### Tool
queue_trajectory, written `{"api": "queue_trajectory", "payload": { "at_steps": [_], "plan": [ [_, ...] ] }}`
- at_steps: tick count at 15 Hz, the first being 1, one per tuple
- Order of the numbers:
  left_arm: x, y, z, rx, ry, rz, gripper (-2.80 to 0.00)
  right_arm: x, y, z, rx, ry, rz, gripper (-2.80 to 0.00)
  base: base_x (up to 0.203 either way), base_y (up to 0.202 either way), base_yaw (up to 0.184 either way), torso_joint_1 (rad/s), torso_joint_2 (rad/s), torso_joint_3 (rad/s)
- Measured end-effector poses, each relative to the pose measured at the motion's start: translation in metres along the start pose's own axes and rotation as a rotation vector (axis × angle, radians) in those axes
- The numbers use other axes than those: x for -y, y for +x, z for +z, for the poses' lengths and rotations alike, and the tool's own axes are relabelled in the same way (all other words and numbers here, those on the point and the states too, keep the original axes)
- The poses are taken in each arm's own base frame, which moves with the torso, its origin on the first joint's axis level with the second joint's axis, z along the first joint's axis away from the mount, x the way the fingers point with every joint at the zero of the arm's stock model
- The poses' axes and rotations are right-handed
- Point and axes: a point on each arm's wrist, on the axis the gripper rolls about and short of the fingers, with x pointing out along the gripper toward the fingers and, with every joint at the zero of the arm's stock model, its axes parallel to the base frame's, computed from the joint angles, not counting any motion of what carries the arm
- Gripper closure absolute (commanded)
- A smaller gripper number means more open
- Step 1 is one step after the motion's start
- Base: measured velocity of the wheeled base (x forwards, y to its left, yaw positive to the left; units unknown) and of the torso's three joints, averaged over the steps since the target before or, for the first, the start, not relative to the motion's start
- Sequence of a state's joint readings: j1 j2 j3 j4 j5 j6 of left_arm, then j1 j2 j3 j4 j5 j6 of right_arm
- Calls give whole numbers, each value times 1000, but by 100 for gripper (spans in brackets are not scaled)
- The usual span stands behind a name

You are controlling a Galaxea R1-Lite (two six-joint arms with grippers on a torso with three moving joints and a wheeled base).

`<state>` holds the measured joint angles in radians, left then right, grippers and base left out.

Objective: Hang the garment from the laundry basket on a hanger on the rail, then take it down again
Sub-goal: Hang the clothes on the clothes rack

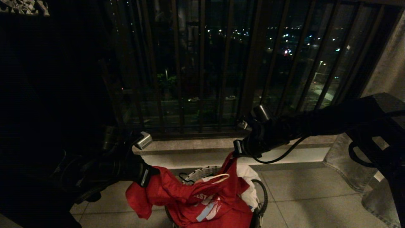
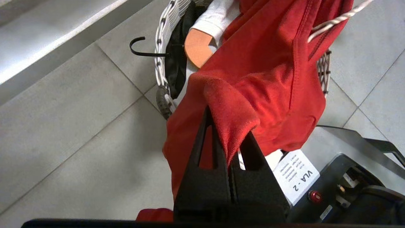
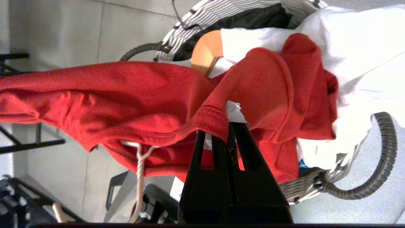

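- The red T-shirt, with white lettering and a pale striped graphic, hangs stretched and crumpled above the laundry basket, a white drawstring cord dangling from it.
- The left claw, low at the left, is clamped on a fold of the shirt's cloth.
- The right claw, higher, pinches the shirt's ribbed edge.

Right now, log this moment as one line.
left gripper: shut on red T-shirt | right gripper: shut on red T-shirt | shirt above laundry basket | white drawstring cord on shirt
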<state>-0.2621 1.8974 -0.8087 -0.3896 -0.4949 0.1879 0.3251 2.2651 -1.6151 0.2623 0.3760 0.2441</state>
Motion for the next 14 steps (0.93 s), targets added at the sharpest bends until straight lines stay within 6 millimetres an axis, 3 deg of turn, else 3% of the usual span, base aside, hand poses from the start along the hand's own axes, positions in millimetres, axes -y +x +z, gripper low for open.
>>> {"api": "queue_trajectory", "payload": {
  "at_steps": [14],
  "plan": [
    [-33,33,-7,-38,-51,31,0,-11,30,12,33,-40,-43,0,0,0,0,0,0,0]
  ]
}}
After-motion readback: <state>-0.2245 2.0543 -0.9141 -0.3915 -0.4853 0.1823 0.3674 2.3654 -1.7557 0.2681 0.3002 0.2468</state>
